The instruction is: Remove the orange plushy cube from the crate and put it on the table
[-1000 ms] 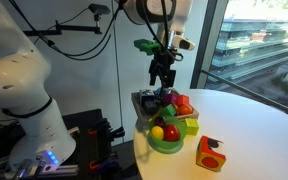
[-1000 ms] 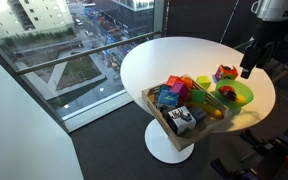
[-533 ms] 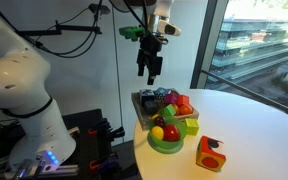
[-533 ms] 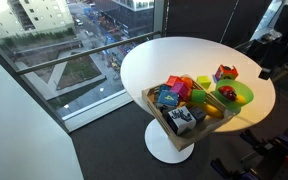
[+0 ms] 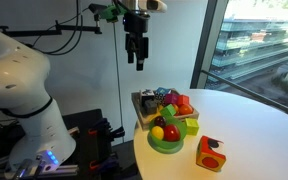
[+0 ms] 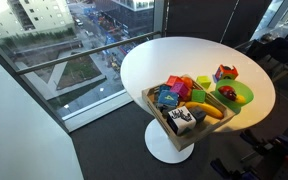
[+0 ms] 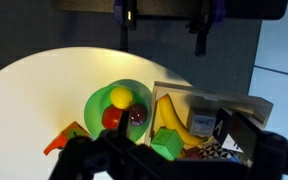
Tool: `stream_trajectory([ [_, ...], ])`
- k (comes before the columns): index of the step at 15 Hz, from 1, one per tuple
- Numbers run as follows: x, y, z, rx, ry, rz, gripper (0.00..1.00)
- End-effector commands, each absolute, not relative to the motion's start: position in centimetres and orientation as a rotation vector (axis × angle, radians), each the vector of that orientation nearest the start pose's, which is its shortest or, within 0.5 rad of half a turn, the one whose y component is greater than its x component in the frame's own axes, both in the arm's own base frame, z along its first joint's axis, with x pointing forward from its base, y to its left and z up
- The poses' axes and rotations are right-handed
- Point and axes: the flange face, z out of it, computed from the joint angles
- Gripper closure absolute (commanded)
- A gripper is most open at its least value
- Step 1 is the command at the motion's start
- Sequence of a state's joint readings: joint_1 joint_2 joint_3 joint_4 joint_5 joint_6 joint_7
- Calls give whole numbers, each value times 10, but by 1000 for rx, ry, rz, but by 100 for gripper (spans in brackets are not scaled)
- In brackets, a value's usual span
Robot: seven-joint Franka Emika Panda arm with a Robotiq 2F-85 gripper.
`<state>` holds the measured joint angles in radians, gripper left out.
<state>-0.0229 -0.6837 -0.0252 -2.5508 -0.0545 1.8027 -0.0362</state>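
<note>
Trouble ahead: gripper (image 5: 136, 60), spread wide and empty, could dip and knock the orange plushy cube (image 5: 210, 153), 4 o'clock from the crate (image 5: 140, 101), off the table (image 5: 254, 125).

The round white table (image 6: 154, 60) carries the light-wood crate (image 6: 160, 121) at its near edge, packed with coloured toys. Just beside the crate sits the green bowl (image 6: 245, 96), holding fruit. The orange plushy cube (image 6: 225, 72) rests on the tabletop near the bowl, outside the crate.
</note>
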Motion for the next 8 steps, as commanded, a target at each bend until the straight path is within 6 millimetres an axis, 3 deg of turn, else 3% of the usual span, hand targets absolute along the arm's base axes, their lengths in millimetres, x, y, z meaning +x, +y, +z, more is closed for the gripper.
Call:
stream_trajectory([
  [1, 317, -16, 496, -3152, -25, 45, 0],
  [8, 318, -19, 496, -3171, -14, 31, 0],
])
